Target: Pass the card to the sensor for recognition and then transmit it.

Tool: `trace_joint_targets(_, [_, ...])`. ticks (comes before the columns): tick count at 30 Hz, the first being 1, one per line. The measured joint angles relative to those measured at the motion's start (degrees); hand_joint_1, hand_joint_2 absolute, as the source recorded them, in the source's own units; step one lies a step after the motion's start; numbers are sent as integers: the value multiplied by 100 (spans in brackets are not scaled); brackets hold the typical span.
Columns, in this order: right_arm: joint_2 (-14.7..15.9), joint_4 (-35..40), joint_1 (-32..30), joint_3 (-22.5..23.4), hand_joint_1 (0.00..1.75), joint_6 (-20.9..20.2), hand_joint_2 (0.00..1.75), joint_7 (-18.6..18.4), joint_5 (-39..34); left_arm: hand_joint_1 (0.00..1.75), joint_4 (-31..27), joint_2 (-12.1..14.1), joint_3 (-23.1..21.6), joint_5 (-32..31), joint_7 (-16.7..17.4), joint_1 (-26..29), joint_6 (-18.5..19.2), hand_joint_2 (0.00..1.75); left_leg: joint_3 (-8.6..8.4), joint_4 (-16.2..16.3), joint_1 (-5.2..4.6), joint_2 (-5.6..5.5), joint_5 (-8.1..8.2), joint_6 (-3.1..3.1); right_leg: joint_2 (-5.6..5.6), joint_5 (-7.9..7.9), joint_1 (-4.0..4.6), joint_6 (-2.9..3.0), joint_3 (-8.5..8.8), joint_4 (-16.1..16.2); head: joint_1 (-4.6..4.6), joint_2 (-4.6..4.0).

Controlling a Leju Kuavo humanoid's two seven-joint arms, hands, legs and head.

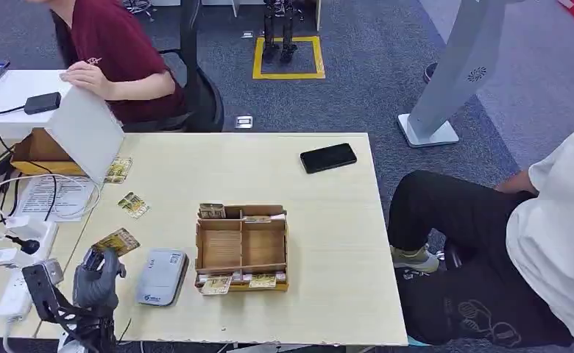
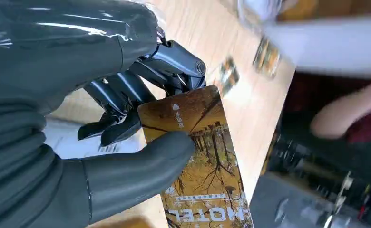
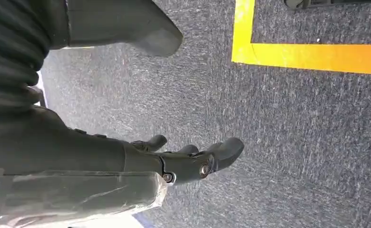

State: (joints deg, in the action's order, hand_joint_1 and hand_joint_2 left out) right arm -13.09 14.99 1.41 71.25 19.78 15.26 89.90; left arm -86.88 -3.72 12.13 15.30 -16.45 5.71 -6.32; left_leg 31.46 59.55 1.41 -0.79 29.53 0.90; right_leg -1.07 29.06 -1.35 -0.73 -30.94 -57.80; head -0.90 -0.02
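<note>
card (image 2: 198, 161) pinched in left robot hand (image 2: 79, 118), nr sensor (image 1: 161, 276).

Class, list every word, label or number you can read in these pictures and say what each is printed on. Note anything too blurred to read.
"HOTEL": on the card held in the left hand, seen upside down.
Small white print on the same card: too small to read.
Label on the grey sensor: too small to read.
Cards lying on the table: too blurred to read.

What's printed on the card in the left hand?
Golden-yellow autumn trees with white "HOTEL" lettering on the card; clearest in the left wrist view.
</note>
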Motion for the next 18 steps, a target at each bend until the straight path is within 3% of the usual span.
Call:
trace_joint_targets(2, [0, -2, 2, 0, 0, 20, 175, -33, 5, 175, 0, -91, 99, -46, -204, -86, -639, 175, 1, 1, 0, 0, 0, 0, 1, 0, 0, 0, 0, 0, 0, 0])
trace_joint_targets(6, [0, -4, 15, 0, 0, 39, 175, -74, 5, 175, 2, -162, 241, -131, -416, -269, -1320, 175, 1, 1, 0, 0, -2, -3, 1, 0, 0, 0, 0, 0, 0, 0])
trace_joint_targets(18, [0, -44, 32, -15, 0, 57, 175, -136, 5, 175, 96, -299, 359, -440, -748, -681, -2007, 175, 2, 2, 0, 0, -2, -3, 0, -1, 0, 0, -1, 0, 0, 0])
